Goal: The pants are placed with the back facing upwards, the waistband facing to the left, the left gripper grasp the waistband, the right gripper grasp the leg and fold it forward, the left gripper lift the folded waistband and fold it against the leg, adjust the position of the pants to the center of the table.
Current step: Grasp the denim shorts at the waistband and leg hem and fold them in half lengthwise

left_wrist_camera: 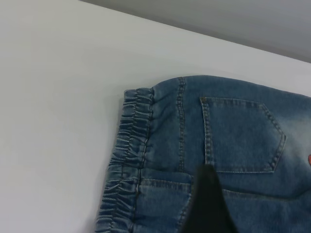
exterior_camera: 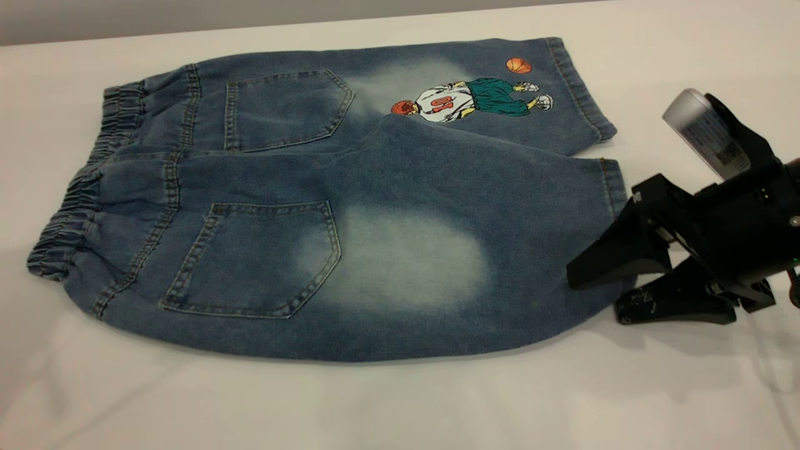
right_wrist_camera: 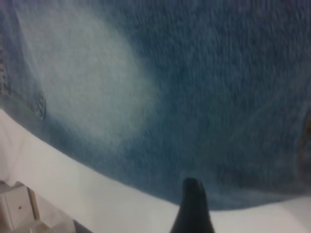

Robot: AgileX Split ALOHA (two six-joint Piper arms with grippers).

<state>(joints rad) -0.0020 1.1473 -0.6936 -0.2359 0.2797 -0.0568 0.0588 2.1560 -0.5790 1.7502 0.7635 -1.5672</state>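
Observation:
The pants (exterior_camera: pixel 350 206) lie flat on the white table (exterior_camera: pixel 375 406), back pockets up. Their ruffled waistband (exterior_camera: pixel 69 231) points left, also in the left wrist view (left_wrist_camera: pixel 129 145). The leg (exterior_camera: pixel 437 262) with the pale oval is nearest the front; the printed leg (exterior_camera: pixel 475 100) lies behind it. My right gripper (exterior_camera: pixel 597 297) is at this leg's hem, fingers apart, the upper over the denim and the lower on the table. One finger (right_wrist_camera: pixel 192 204) shows above the leg's edge. One black finger (left_wrist_camera: pixel 206 199) of my left gripper hovers over the shorts beside the waistband; the arm is outside the exterior view.
The table's far edge (exterior_camera: pixel 187 34) runs close behind the shorts, with a grey wall beyond. Bare table surface stretches in front of and left of the shorts. A pale cabinet (right_wrist_camera: pixel 14 208) shows below the table's front edge.

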